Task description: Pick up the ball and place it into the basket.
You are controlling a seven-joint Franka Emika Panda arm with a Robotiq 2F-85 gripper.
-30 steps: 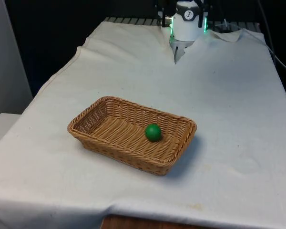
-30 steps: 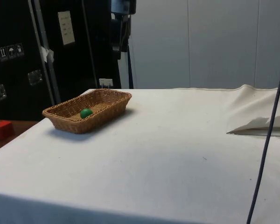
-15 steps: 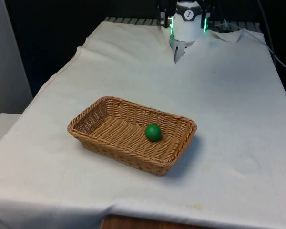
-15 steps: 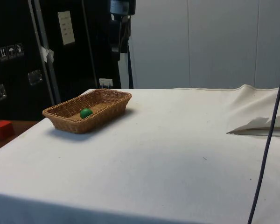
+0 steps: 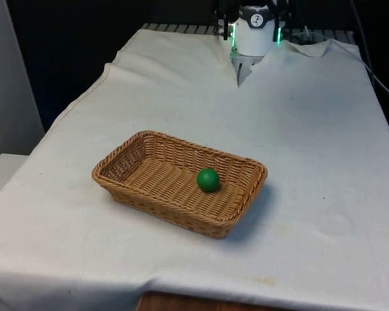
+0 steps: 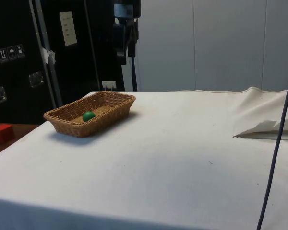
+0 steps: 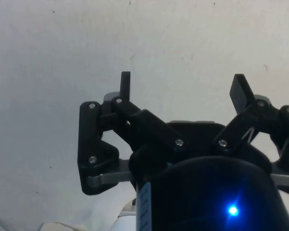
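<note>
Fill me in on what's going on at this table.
A robot arm is doing a pick-and-place job with a green ball and a wicker basket. The ball already lies inside the basket, toward the front view's right end. The gripper hangs open and empty, above bare white cloth, well apart from the basket. In the side view a small red block sits on a lower surface off the table's edge.

A lab: labelled dark cabinets (image 6: pixel 19 62), cloth-draped table (image 5: pixel 181 97).
</note>
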